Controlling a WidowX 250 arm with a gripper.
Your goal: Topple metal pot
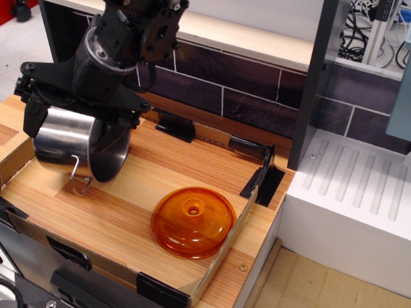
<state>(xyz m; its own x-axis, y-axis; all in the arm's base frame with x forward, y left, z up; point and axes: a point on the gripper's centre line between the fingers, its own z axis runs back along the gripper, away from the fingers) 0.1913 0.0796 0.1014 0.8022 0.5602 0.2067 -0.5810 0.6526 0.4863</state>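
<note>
- Only one view here, looking down from the front at the wooden counter (160,192) with its low cardboard rim
- The metal pot (80,151) sat at the left side of the counter, tipped well over so its open mouth faced right and a bit toward the camera, wire loop handle (78,179) hanging down off the rim
- The gripper (80,106) was right on top of the pot, black fingers reaching down over its upper wall on both sides, looked clenched on the pot to me
- Couldn't tell if the pot's lower edge was actually touching the wood or just held above it, the shadow made it hard to call
- The orange domed lid (193,221) lay flat near the front right, well apart from the pot
- My read: the tipping step was mostly done, the pot was past upright but not lying free on its side
- Next move probably called for lowering it till the wall rested on the wood, then letting go without it rolling toward the lid
</note>
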